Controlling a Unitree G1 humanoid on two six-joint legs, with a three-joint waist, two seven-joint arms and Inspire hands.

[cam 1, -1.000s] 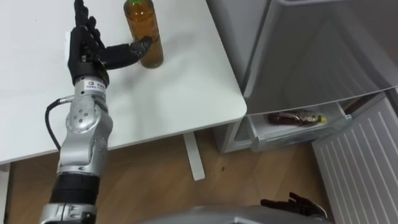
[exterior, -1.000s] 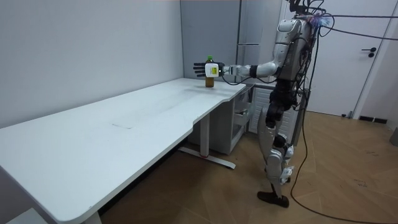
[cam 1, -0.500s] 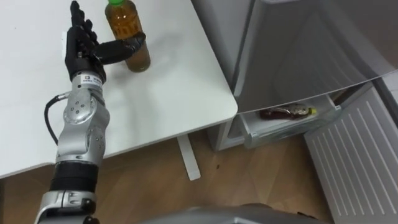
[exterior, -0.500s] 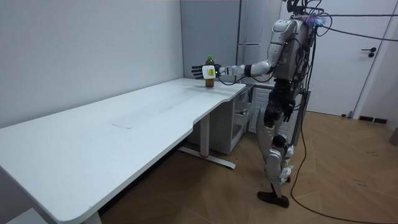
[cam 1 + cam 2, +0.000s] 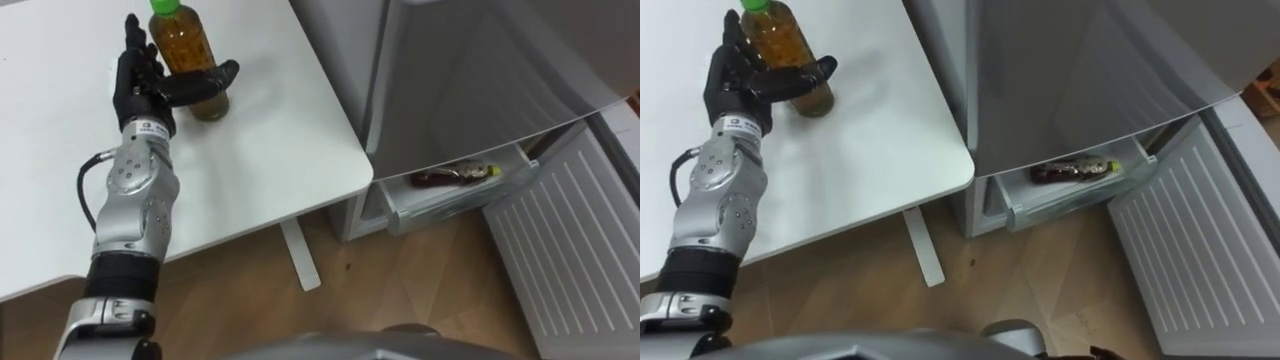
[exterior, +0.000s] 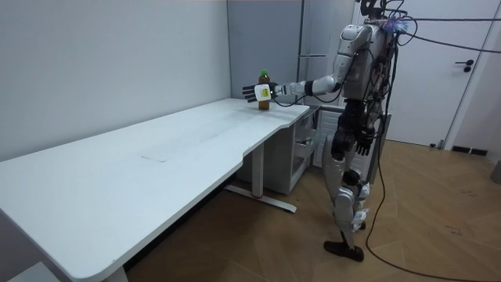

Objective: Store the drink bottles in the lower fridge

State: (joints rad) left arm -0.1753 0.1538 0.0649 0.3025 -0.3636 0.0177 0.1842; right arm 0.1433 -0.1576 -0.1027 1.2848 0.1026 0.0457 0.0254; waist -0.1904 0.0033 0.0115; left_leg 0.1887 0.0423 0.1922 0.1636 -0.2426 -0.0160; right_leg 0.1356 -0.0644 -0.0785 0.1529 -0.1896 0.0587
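Note:
A bottle of amber drink [image 5: 190,60] with a green cap stands upright on the white table [image 5: 270,150], near its far right corner. My left hand [image 5: 140,80] is at the bottle's left side, fingers straight and pointing away, thumb stretched across the front of the bottle. The bottle rests on the table. In the room view I stand by the table's end next to the fridge, left arm held out to the bottle [image 6: 264,92]. My right hand [image 6: 362,144] hangs by my hip with relaxed fingers. Another drink bottle [image 5: 455,175] lies in the open lower fridge drawer [image 5: 400,205].
The fridge stands right of the table, with the grey upper door [image 5: 480,70] above the drawer. The white ribbed lower door [image 5: 570,250] is swung open at the right. A table leg [image 5: 298,255] stands on the wooden floor [image 5: 420,290] between me and the fridge.
My left hand has slid forward along the bottle, so the thumb now reaches further across its front. The head camera has shifted; the bottle stays put.

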